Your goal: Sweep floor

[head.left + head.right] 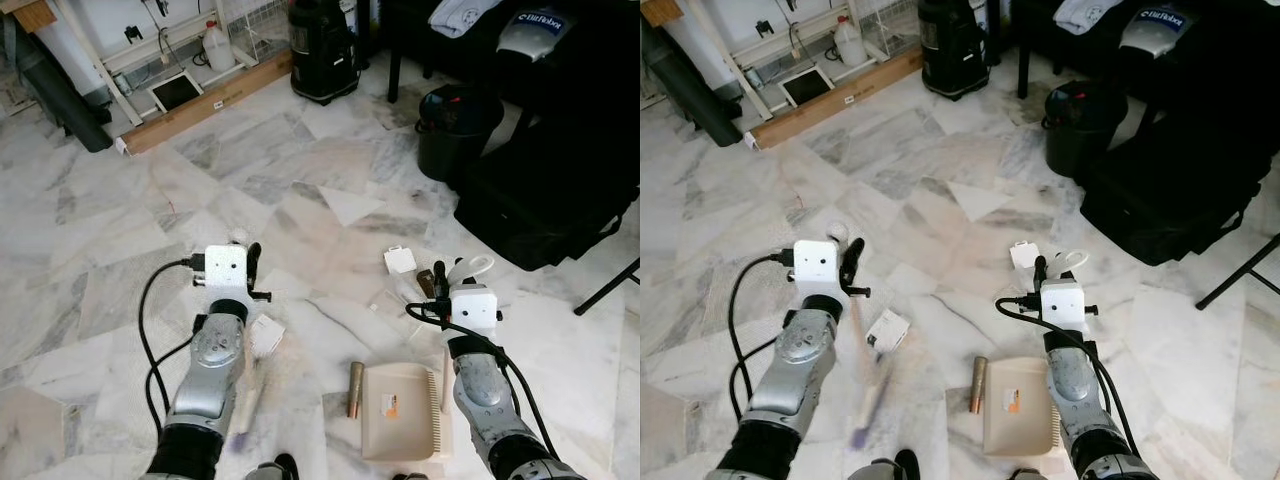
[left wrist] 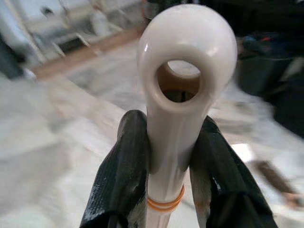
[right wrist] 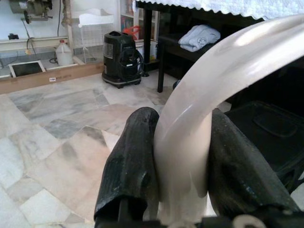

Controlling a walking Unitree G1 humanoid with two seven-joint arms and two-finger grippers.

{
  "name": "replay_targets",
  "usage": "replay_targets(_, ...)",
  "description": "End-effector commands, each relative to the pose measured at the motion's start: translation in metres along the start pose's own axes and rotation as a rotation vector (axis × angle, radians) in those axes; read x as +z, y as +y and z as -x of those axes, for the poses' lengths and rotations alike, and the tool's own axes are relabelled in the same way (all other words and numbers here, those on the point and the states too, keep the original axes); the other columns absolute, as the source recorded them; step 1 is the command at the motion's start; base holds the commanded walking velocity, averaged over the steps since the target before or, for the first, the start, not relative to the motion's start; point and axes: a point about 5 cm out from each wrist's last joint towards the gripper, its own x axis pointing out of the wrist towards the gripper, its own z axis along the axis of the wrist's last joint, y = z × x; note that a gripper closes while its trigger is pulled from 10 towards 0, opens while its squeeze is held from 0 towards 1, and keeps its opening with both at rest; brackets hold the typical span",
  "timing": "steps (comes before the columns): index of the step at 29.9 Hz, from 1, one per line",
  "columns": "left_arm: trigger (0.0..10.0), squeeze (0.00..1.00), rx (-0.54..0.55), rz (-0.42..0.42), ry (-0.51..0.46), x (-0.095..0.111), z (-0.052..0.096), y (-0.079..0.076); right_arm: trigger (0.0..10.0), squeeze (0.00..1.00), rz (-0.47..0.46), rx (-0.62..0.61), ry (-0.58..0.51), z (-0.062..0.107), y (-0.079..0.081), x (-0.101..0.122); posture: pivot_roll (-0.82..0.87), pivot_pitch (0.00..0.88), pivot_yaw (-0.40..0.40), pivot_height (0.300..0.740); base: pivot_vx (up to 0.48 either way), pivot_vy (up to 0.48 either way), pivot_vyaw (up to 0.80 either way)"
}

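Observation:
My left gripper (image 1: 250, 264) is shut on the white handle of a brush (image 2: 185, 71), just below its ring end. The brush (image 1: 249, 394) slants down to the marble floor beside my left arm. My right gripper (image 1: 441, 277) is shut on the curved cream handle (image 3: 204, 118) of a dustpan. The dustpan (image 1: 398, 412) lies flat on the floor close in front of me. Litter lies around it: a brown tube (image 1: 355, 390), a white paper scrap (image 1: 267, 333) by the brush, and another scrap (image 1: 400, 260) with small bits near the right gripper.
A black bag (image 1: 550, 190) and a black bin (image 1: 455, 125) stand to the right. A black vacuum (image 1: 322, 50) is at the back, with a wooden plank (image 1: 205, 100), a jug (image 1: 218, 45) and shelving at the back left. A thin dark leg (image 1: 605, 290) slants at the right edge.

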Motion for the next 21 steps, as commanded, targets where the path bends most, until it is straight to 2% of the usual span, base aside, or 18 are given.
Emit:
replay_targets(1,10.0,0.0,-0.06,0.123,0.06,-0.014,0.007,-0.011,10.0,0.0,0.034,0.072,0.164,0.027,0.009,-0.03,0.08,0.256,0.136,0.74,0.0,0.0,0.0)
replay_targets(4,10.0,0.0,-0.063,0.129,0.062,-0.016,0.009,-0.016,10.0,0.0,0.037,0.071,0.162,0.028,0.007,-0.031,0.08,0.26,0.135,0.74,0.0,0.0,0.0)
replay_targets(7,10.0,0.0,-0.092,0.169,0.072,-0.019,0.012,-0.029,10.0,0.0,0.046,0.069,0.171,0.031,0.004,-0.033,0.09,0.269,0.133,0.74,0.0,0.0,0.0)
replay_targets(10,10.0,0.0,-0.114,0.19,0.081,-0.02,0.014,-0.034,10.0,0.0,0.048,0.067,0.174,0.033,0.003,-0.034,0.1,0.272,0.132,0.74,0.0,0.0,0.0)
replay_targets(13,10.0,0.0,-0.152,0.276,0.094,-0.02,0.016,-0.041,10.0,0.0,0.052,0.065,0.18,0.033,0.003,-0.035,0.09,0.271,0.13,0.74,0.0,0.0,0.0)
replay_targets(21,10.0,0.0,-0.139,0.381,0.077,-0.012,0.011,-0.04,10.0,0.0,0.061,0.055,0.173,0.03,0.001,-0.033,0.09,0.267,0.13,0.74,0.0,0.0,0.0)
